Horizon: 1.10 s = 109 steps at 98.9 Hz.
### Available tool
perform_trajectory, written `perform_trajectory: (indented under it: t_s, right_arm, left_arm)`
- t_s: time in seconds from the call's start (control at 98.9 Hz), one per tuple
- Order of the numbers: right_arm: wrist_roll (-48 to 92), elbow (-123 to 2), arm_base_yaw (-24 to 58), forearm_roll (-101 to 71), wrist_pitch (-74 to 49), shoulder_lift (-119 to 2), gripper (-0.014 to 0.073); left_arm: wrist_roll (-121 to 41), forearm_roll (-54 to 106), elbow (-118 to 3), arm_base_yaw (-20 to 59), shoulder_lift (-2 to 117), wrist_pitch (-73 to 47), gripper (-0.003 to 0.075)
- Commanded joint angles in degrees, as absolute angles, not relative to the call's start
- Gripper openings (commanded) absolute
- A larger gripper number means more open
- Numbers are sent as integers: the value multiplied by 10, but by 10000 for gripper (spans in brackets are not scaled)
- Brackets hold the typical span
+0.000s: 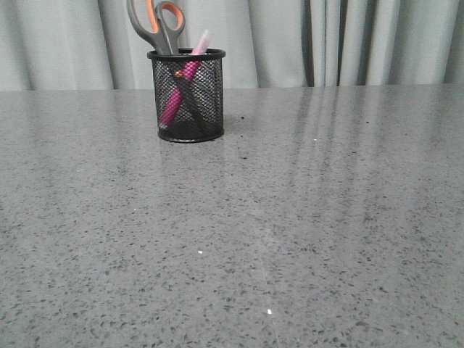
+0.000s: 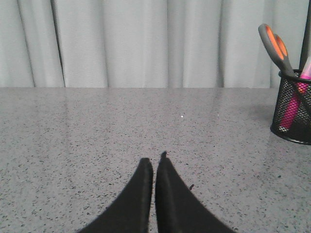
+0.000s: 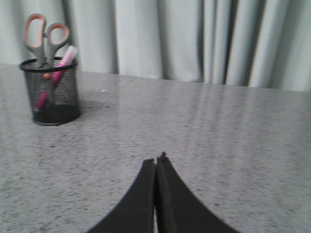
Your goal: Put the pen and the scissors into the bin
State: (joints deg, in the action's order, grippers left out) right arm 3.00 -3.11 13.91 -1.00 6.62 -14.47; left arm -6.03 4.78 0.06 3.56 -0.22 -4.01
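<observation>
The bin [image 1: 187, 130] is a black wire-mesh cup standing at the table's far left. The pen [image 1: 179, 90], bright pink with a whitish cap, leans inside it. The scissors [image 1: 155, 25] stand in it blades down, their grey and orange handles above the rim. The bin [image 2: 293, 127], pen [image 2: 293, 104] and scissors [image 2: 273, 41] also show in the left wrist view, and the bin [image 3: 52, 109], pen [image 3: 63, 65] and scissors [image 3: 46, 36] in the right wrist view. My left gripper [image 2: 154, 160] and right gripper [image 3: 156, 160] are shut, empty, low over bare table, well away from the bin. Neither shows in the front view.
The grey speckled table [image 1: 290, 217] stretches wide in front of the bin. Pale grey curtains [image 1: 348, 40] hang behind the table's far edge.
</observation>
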Motion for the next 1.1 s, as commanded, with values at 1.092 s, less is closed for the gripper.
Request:
perform_trajectory:
  t_s: [1.092]
  right_arm:
    - [22,14,70,19,-45,18,-69]
  left_arm:
    - [-56,47,26,34,-20,3,-19]
